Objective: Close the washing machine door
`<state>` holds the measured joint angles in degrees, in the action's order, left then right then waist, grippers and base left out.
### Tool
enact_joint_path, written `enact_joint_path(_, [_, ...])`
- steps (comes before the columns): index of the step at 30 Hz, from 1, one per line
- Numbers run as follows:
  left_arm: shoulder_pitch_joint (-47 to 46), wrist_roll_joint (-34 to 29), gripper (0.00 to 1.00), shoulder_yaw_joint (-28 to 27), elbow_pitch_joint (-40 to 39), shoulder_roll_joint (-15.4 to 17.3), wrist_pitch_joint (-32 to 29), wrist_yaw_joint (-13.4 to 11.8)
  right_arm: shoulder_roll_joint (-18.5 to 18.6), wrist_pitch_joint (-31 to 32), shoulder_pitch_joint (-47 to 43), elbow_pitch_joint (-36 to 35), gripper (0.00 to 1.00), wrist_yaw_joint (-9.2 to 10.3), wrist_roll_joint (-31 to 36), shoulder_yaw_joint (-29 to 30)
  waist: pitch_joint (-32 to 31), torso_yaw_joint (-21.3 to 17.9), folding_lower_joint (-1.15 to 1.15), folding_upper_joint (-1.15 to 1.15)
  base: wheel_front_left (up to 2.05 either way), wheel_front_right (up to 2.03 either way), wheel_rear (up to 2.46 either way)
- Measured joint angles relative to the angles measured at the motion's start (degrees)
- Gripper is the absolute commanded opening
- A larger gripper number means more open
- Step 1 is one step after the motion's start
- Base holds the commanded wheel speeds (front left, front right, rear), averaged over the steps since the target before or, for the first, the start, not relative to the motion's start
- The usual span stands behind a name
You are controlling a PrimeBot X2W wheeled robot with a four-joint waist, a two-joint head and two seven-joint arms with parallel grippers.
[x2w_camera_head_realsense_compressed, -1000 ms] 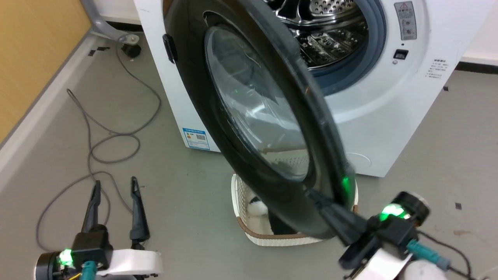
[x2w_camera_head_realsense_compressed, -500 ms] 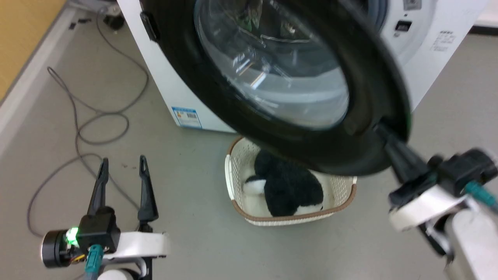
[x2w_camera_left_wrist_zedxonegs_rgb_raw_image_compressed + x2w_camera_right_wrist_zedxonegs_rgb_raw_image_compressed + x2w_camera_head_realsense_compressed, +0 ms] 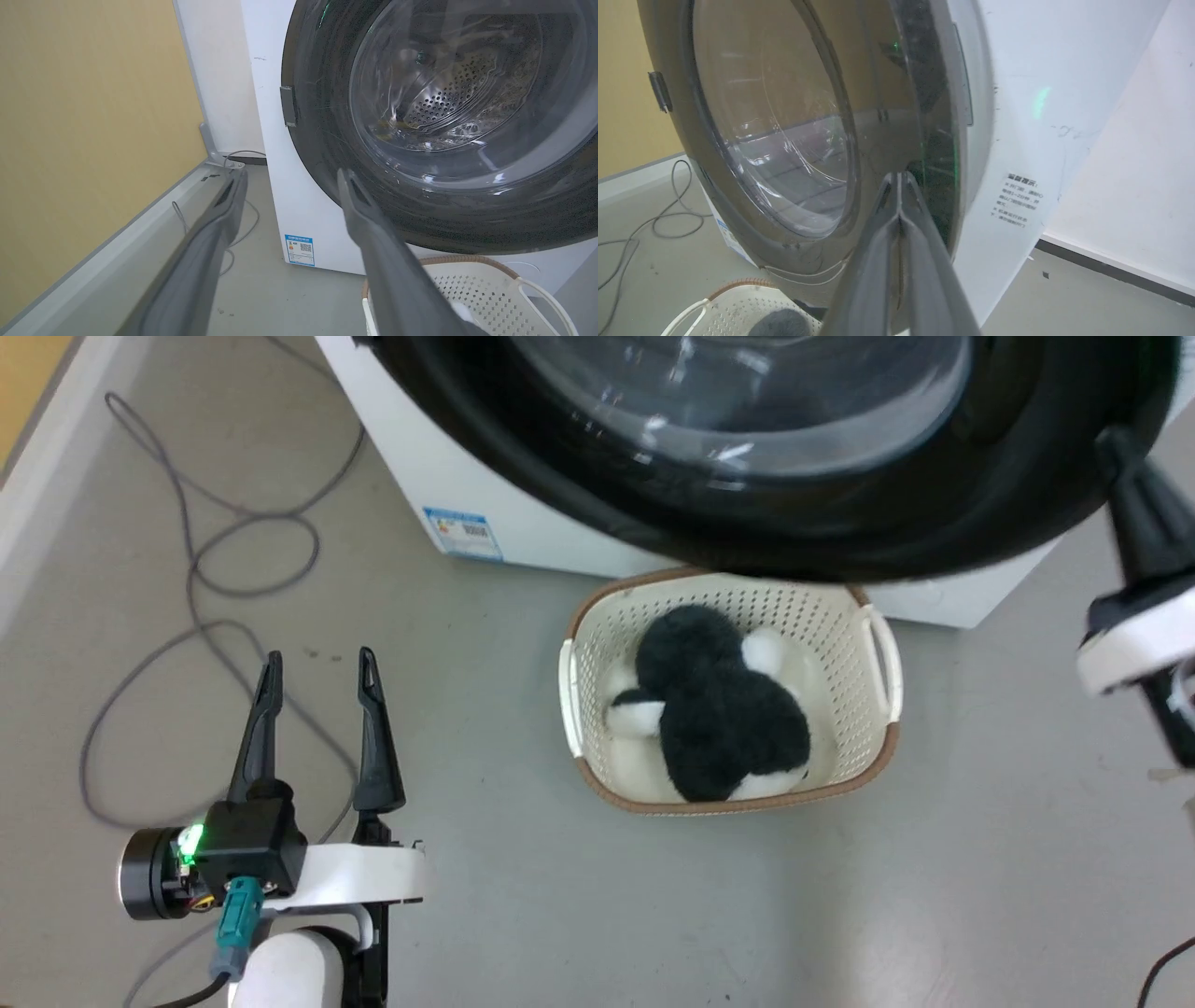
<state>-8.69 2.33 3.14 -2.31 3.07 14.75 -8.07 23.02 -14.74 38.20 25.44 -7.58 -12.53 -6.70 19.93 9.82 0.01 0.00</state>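
Head view steeply downward; both wrist views close, perhaps level, on the shared washing machine door [image 3: 317, 140]

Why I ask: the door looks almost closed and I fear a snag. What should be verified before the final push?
1. Right gripper on the washing machine door: jaws shut, tips against its glossy outer face near the free edge: ok.
2. Door latched on the washing machine: cannot tell.
3. Anything caught behind the door: hidden, cannot tell.
4. Cream perforated basket with the plush toy: on the floor, under the door's lower rim: ok.
5. Left gripper: open, off to the side over the floor: ok.
6. Grey cable: on the floor left of the machine, away from the door: ok.
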Motion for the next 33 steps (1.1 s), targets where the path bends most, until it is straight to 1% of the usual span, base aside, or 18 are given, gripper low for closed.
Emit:
enact_joint_path(4, [-0.97, 0.37, 1.0, 0.19, -0.03, -0.03, 0.0, -0.05, 0.85, 0.0, 3.8, 3.27, 0.0, 0.02, -0.14, 0.29, 1.66, 0.77, 0.0, 0.0, 0.0, 0.0, 0.0])
enact_joint_path(9, [-1.81, 0.47, 1.0, 0.35, -0.09, -0.05, 0.0, -0.33, 0.87, 0.0, 7.92, 7.06, 0.0, 0.02, -0.24, 0.71, 3.09, 1.43, 0.0, 0.0, 0.0, 0.0, 0.0])
enact_joint_path(12, [-2.01, 0.67, 1.0, 0.63, -0.08, -0.07, 0.0, -0.34, 0.82, 0.0, 9.58, 9.54, 0.0, 0.0, -0.14, 2.53, 3.47, 1.71, 0.0, 0.0, 0.0, 0.0, 0.0])
enact_joint_path(14, [-2.11, 0.85, 1.0, 0.74, -0.05, -0.08, 0.0, -0.4, 0.74, 0.0, 10.34, 9.99, 0.0, 0.01, -0.11, 3.97, 3.6, 1.87, 0.0, 0.0, 0.0, 0.0, 0.0])
enact_joint_path(18, [-2.19, 1.24, 1.0, 0.78, 0.0, -0.09, 0.0, -0.78, 0.24, 0.0, 10.4, 9.78, 0.0, 0.02, 0.88, 4.58, 3.45, 1.89, 0.0, 0.0, 0.0, 0.0, 0.0])
enact_joint_path(21, [-2.19, 1.24, 1.0, 0.34, 0.19, -0.11, 0.01, -0.85, -0.74, 0.0, 9.69, 7.98, 0.0, 0.02, 1.52, 5.1, 2.79, 1.48, 0.0, 0.0, 0.0, 0.0, 0.0])
enact_joint_path(25, [-2.1, 1.24, 1.0, -0.54, 0.83, -0.11, 0.0, -0.82, -2.75, 0.0, 7.12, 3.72, 0.0, 0.03, 2.29, 6.42, 1.33, 0.46, 0.0, 0.0, 0.0, 0.0, 0.0])
enact_joint_path(28, [-1.89, 1.23, 1.0, -1.23, 1.34, -0.15, 0.0, -0.77, -4.23, 0.0, 4.19, -0.54, 0.0, 0.03, 4.75, 7.54, -0.24, -0.55, 0.0, 0.0, 0.0, 0.0, 0.0])
enact_joint_path(33, [-0.21, 0.92, 1.0, -2.27, 2.4, -0.19, 0.01, -0.08, -8.4, 0.0, -2.5, -8.32, 0.0, 0.03, 8.05, 9.77, -3.69, -2.48, 0.0, 0.0, 0.0, 0.0, 0.0])
